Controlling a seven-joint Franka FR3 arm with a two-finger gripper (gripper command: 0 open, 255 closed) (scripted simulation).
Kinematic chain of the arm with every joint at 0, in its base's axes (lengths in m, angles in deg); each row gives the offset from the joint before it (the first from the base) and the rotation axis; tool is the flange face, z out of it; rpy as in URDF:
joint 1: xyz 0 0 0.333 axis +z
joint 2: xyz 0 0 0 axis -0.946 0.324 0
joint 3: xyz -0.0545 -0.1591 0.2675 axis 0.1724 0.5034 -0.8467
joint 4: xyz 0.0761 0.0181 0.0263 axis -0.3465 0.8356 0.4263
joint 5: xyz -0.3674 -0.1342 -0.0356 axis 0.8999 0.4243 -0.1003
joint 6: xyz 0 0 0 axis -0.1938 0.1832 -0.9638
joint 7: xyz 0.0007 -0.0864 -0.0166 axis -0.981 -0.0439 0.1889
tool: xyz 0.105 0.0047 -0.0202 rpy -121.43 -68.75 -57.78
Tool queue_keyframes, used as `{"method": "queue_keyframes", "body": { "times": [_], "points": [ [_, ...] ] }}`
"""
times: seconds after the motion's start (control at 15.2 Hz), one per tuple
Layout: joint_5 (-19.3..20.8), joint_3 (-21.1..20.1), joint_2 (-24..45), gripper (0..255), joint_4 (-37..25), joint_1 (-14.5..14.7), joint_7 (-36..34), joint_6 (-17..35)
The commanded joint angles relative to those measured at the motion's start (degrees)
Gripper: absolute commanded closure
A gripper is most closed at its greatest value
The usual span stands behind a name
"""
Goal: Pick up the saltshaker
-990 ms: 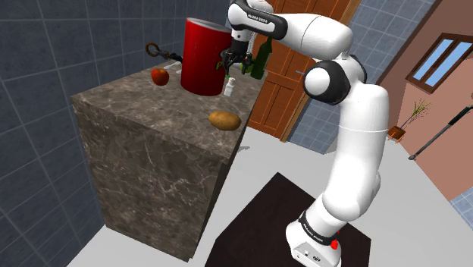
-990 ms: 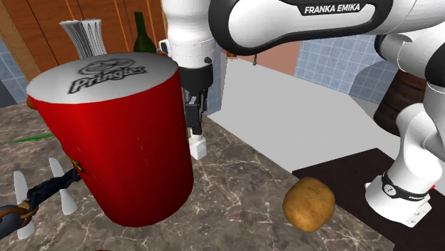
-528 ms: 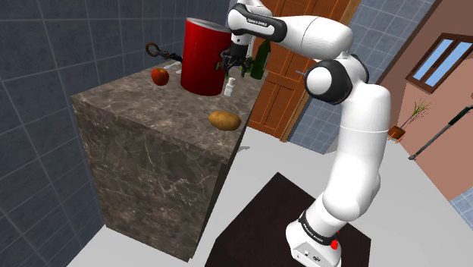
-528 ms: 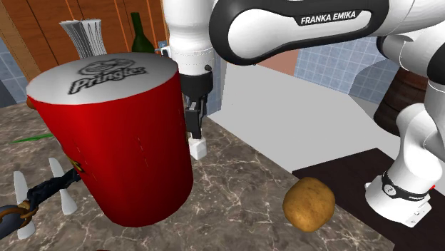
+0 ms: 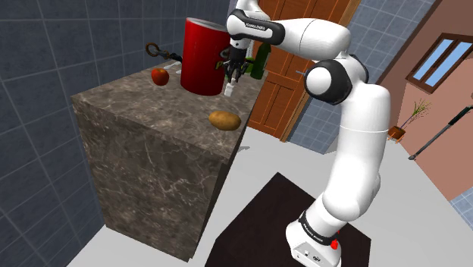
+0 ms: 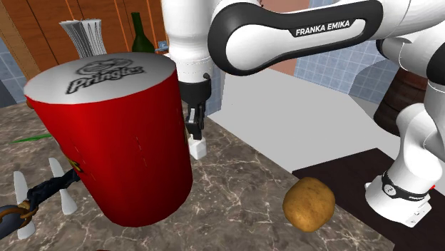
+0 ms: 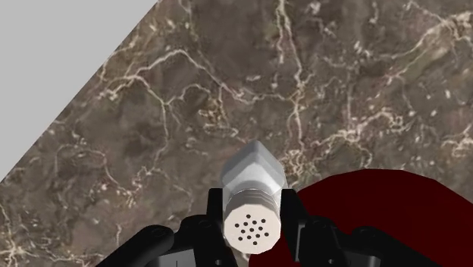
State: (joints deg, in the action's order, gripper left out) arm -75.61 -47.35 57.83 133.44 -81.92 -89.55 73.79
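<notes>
Wrist view gives us the clearest look at the saltshaker. It has a pale grey-white body with flat, faceted sides and a round cap pierced by a ring of small dark holes. It stands upright on the counter, just beside the red can.

The gripper comes straight down over it, with one black finger on each side of the cap. We see no gap between fingers and cap, so they seem to be clasping it. In the second exterior view its square base sits on the stone at the foot of the can.

The can is a tall, glossy red cylinder with a flat grey lid printed "Pringles" in dark letters. The counter is a polished dark brown stone, marbled all over with thin pale veins. It forms a blocky slab with squared edges. A potato, tan, lumpy and matte, lies well apart from the can, nearer the camera than the saltshaker.
</notes>
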Motion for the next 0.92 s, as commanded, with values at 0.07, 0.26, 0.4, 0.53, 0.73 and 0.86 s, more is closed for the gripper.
{"method": "queue_keyframes", "body": {
  "times": [0.07, 0.26, 0.4, 0.53, 0.73, 0.86],
  "points": [
    [-0.05, -0.05, 1.0, 255, 0.23, -0.09, 0.12, 0.11],
    [0.0, -0.05, 0.98, 255, -1.15, 0.08, 0.03, -1.26],
    [-0.05, -0.03, 1.32, 255, -3.24, 0.04, 0.18, -2.99],
    [-0.1, -0.02, 1.78, 255, -5.51, -0.02, 0.34, -4.8],
    [-0.2, 0.0, 2.7, 255, -9.3, -0.13, 0.58, -7.66],
    [-0.27, 0.02, 3.51, 255, -12.17, -0.22, 0.76, -9.71]
  ]
}}
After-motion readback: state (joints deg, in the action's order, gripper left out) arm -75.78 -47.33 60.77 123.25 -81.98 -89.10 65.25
